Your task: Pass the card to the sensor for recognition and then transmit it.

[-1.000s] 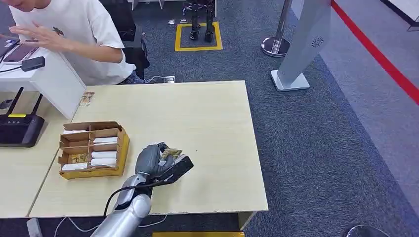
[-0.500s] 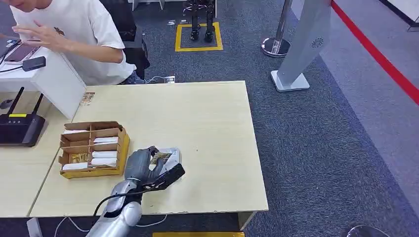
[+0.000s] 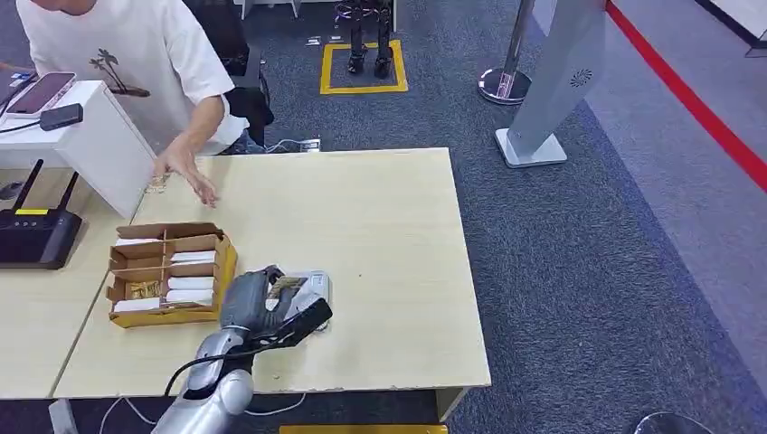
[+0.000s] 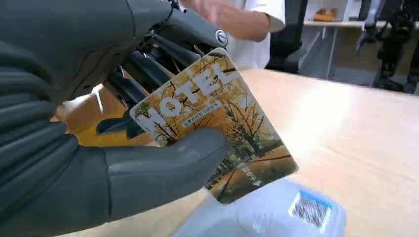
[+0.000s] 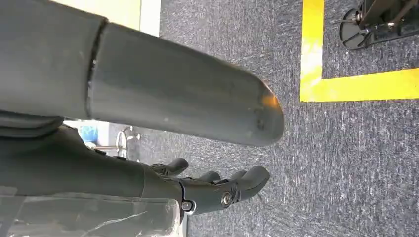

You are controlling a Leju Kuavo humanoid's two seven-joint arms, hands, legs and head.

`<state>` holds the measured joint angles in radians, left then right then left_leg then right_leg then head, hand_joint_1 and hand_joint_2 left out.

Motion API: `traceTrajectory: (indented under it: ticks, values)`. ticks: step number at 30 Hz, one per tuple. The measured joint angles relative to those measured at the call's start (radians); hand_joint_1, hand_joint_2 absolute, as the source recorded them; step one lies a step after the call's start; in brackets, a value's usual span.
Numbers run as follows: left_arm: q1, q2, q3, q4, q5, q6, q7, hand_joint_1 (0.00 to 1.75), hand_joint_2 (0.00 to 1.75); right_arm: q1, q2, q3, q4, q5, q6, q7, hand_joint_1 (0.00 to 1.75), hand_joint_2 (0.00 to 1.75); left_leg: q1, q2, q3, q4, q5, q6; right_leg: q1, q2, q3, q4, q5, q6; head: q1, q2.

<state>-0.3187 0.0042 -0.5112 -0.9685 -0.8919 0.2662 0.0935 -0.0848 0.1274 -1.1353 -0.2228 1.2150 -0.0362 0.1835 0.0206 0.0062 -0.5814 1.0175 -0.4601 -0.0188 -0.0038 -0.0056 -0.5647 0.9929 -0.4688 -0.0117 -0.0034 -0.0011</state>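
Card [image 4: 217, 128]: hotel key card, autumn-tree print, "HOTEL" lettered across it. Held in the left hand [image 3: 258, 303], pinched flat between the thick grey thumb [image 4: 163, 165] on its face and the dark fingers [image 4: 148, 64] behind it. Position: low over the near part of the wooden table [image 3: 380, 208], directly above the sensor [image 4: 276, 215], a pale flat reader with a barcode label; whether card and reader touch, I cannot tell from here.

Right hand [image 5: 217, 190]: hangs over the carpet, fingers open and nearly straight, nothing in it.

Also present: a cardboard divider box [image 3: 167, 271] of further cards just beside the left hand; a person's hand [image 3: 185, 172] reaching over the far left corner of the table.

Risks, as judged: the card is tilted, one corner down (a flat presentation would likely read better), so recognition may fail. The thumb covers little of the face; a knock against the reader could twist the card loose. At hand-over, early release would drop it.
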Motion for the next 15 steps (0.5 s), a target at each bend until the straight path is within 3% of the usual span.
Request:
traceTrajectory:
  ticks: [6,10,15]
  values:
    - [-0.057,0.052,0.050,-0.056,-0.011,0.006,-0.002,1.75,1.75,0.000,0.000,0.000,0.000,0.014,0.002,0.000,0.00,0.00,0.000,0.000,0.000,0.000,0.001,0.000,0.000,0.000,0.000,0.000,0.000,0.000,0.000,0.000]
    - [-0.086,0.077,0.077,-0.074,-0.027,0.050,0.000,1.75,1.75,-0.001,0.000,0.000,0.000,0.019,0.006,-0.001,0.00,0.00,0.000,0.000,0.000,0.000,0.001,0.000,0.000,0.000,0.000,0.000,0.000,0.000,0.001,0.000]
    - [-0.197,0.153,0.137,-0.078,-0.035,0.056,0.001,1.75,1.75,-0.001,0.000,0.010,0.000,0.036,0.010,-0.001,0.00,0.00,0.000,0.000,0.000,0.000,0.001,0.000,0.000,0.000,0.000,0.001,0.000,0.000,0.000,0.000]
